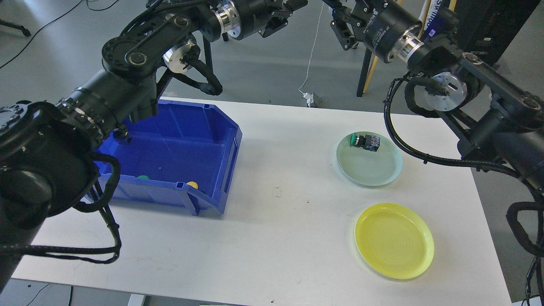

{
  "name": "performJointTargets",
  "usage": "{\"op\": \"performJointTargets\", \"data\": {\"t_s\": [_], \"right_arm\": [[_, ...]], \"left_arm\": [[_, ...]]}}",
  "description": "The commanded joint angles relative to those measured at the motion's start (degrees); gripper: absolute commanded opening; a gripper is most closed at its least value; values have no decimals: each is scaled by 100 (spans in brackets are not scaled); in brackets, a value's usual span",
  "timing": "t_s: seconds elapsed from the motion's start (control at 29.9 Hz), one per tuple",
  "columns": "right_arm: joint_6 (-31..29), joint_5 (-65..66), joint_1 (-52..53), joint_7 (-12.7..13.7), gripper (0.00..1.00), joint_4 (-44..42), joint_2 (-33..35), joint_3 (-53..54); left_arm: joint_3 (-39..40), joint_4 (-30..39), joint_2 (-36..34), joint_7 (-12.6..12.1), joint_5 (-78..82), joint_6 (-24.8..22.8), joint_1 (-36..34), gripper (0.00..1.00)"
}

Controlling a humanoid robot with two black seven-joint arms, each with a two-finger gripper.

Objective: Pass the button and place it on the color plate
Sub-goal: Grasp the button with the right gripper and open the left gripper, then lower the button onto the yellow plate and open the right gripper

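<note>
A push button (pixel 364 141) with a green cap and a black and blue body lies on its side at the far edge of the pale green plate (pixel 369 172). The yellow plate (pixel 394 240) in front of it holds nothing. In the blue bin (pixel 212 127) a green button (pixel 142 177) and a yellow button (pixel 192 185) show behind the front wall. My left gripper (pixel 285 12) is high above the far table edge, partly cut off by the frame. My right gripper (pixel 340 26) is high beyond the green plate, with its fingers apart and nothing in them.
The white table (pixel 276 238) carries the bin at left and both plates at right. A small dark part (pixel 123 136) sits at the bin's far left wall. Cables and a chair leg (pixel 362 76) stand on the floor beyond the table.
</note>
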State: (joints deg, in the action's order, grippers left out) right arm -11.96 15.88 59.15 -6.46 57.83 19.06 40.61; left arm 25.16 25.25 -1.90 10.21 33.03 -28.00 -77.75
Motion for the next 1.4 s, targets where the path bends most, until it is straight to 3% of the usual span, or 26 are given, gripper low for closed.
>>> {"op": "performJointTargets", "data": {"t_s": [0.0,0.37,0.54,0.74,0.97,1.24,1.37], "right_arm": [[1,3,-9,5,17,0,-7,-9],[-17,12,123,22,17,-298,168,-27],[-26,12,88,110,17,-351,712,-44],[-122,-14,-588,181,18,-159,1757,-579],[-368,-6,-1712,172,19,992,2839,-1449],[-500,91,-2820,172,19,2714,4078,-2223],[-500,117,-3251,128,19,3129,4597,-2540]], "left_arm": [[-3,6,23,8,2,0,-3,98],[-64,94,-29,8,20,0,-21,98],[-64,94,-196,-1,46,0,-21,98],[-38,94,-977,60,37,0,14,98],[164,85,-1699,157,2,0,6,98],[199,85,-1708,157,11,0,-65,98],[199,85,-1656,157,11,0,-108,98]]}}
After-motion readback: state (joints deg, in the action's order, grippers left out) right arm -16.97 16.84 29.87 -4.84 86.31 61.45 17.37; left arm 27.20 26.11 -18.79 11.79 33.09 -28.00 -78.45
